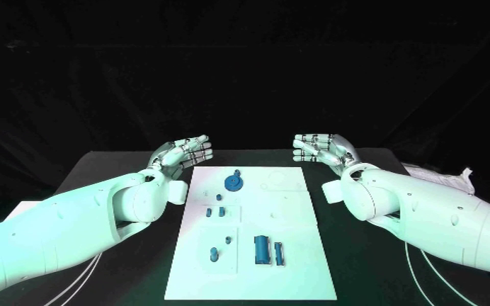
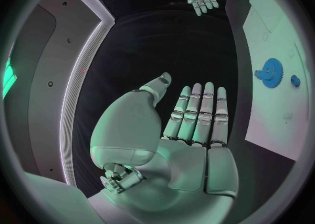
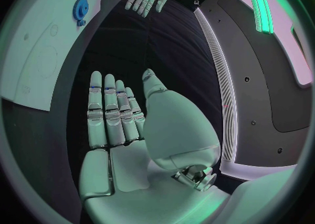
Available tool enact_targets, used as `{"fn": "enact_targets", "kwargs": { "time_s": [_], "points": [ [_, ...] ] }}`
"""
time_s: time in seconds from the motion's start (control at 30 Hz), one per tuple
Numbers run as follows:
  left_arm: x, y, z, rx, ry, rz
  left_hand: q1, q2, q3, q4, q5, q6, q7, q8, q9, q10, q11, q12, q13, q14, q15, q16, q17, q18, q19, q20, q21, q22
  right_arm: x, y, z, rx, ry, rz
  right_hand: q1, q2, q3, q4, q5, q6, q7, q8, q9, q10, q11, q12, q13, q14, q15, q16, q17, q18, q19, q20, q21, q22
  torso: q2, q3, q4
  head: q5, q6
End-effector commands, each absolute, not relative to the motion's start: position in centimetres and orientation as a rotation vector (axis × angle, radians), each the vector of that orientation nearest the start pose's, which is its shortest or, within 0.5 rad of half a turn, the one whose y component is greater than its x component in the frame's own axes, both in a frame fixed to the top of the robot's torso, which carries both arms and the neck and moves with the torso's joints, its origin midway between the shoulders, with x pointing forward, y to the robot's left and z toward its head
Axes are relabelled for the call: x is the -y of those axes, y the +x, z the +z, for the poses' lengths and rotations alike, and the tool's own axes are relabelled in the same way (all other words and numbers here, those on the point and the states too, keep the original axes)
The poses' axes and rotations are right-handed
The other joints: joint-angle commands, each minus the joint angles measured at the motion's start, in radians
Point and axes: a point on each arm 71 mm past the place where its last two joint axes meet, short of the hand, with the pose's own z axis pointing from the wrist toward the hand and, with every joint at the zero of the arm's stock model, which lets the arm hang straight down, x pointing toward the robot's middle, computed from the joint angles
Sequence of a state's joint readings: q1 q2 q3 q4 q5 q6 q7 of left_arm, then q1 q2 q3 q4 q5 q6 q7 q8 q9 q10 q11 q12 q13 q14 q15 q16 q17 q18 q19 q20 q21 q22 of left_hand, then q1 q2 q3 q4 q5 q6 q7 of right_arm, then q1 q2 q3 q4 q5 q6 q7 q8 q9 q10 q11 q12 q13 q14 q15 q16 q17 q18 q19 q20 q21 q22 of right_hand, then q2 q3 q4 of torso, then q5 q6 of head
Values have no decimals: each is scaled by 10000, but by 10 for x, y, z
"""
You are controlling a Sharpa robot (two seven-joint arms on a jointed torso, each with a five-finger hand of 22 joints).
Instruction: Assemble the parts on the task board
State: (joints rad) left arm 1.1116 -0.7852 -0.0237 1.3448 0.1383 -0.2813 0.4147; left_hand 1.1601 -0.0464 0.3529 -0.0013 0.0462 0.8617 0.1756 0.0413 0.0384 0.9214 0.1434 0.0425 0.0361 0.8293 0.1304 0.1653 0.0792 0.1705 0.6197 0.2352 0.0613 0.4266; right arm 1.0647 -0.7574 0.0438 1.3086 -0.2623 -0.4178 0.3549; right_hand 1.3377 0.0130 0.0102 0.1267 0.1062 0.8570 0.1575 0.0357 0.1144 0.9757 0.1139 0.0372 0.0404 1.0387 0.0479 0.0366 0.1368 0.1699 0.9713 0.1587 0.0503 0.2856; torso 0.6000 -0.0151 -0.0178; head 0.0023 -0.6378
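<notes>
Hands (image 1: 184, 154) flat beside white task board (image 1: 291, 249)

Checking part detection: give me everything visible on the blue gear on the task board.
The blue gear is a round toothed wheel with a raised hub, and looks like matte plastic. It sits at the far end of the white task board, left of the board's middle, apparently flat. A much smaller blue piece lies right beside it; contact between them cannot be told. Neither the left hand nor the right hand touches it; both are off the board, holding nothing.
</notes>
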Motion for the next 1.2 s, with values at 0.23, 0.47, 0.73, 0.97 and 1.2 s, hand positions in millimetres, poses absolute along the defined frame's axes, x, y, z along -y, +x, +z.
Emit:
{"fn": "enact_targets", "kwargs": {
  "time_s": [0.23, 0.47, 0.73, 0.97, 1.2],
  "points": [
    [-224, 495, -231, -13131, -13234, -13951, -5416, 464, -1646, 13, -462, -4024, -821, -413, -384, -4300, -668, -425, -361, -3873, -1304, -767, -792, -729, -2894, -1106, -613, -1992, 217, 494, -227, -13171, 10873, 12631, -6253, -130, -102, -1267, -1062, -4010, -737, -357, -1144, -4562, -1139, -372, -404, -4861, -479, -366, -639, -784, -4544, -741, -503, -1336, -503, 136, 161, -21, 341],
    [-205, 476, -228, -12611, -12583, -12927, -7009, 464, -2130, 13, -462, -5207, -1756, -413, -384, -5564, -1434, -425, -361, -5011, -1304, -1653, -792, -941, -3747, -1423, -613, -2577, 198, 470, -225, -12368, 11804, 12421, -8075, -130, -102, -1267, -1062, -5179, -1575, -357, -1144, -5894, -1139, -372, -404, -6277, -479, -366, -1368, -893, -5868, -1587, -503, -1725, -558, 151, 178, -23, 378],
    [-193, 463, -225, -12216, -12130, -12339, -8282, 464, -2517, 13, -462, -6156, -1756, -413, -384, -6579, -1434, -425, -361, -5923, -1304, -1653, -792, -1705, -4421, -2352, -613, -3046, 192, 462, -224, -12178, 12089, 12289, -9551, -130, -102, -1267, -1062, -6124, -1575, -357, -1144, -6972, -1139, -372, -404, -7423, -479, -366, -1368, -1699, -6940, -1587, -503, -2042, -558, 151, 178, -23, 378],
    [-192, 462, -224, -12178, -12089, -12289, -9137, 464, -2770, 13, -462, -6789, -1756, -413, -384, -7259, -1434, -425, -361, -6532, -1304, -1653, -792, -1705, -4878, -2352, -613, -3361, 192, 462, -224, -12178, 12089, 12289, -10547, -130, -102, -1267, -1062, -6763, -1575, -357, -1144, -7696, -1139, -372, -404, -8193, -479, -366, -1368, -1699, -7663, -1587, -503, -2856, -558, 151, 178, -23, 378],
    [-192, 462, -224, -12178, -12089, -12289, -9764, 464, -3529, 13, -462, -7260, -1756, -413, -384, -7756, -1434, -425, -361, -6983, -1304, -1653, -792, -1705, -5197, -2352, -613, -4266, 192, 462, -224, -12178, 12089, 12289, -11262, -130, -102, -1267, -1062, -7221, -1575, -357, -1144, -8223, -1139, -372, -404, -8755, -479, -366, -1368, -1699, -8176, -1587, -503, -2856, -558, 151, 178, -23, 378]
  ]
}}
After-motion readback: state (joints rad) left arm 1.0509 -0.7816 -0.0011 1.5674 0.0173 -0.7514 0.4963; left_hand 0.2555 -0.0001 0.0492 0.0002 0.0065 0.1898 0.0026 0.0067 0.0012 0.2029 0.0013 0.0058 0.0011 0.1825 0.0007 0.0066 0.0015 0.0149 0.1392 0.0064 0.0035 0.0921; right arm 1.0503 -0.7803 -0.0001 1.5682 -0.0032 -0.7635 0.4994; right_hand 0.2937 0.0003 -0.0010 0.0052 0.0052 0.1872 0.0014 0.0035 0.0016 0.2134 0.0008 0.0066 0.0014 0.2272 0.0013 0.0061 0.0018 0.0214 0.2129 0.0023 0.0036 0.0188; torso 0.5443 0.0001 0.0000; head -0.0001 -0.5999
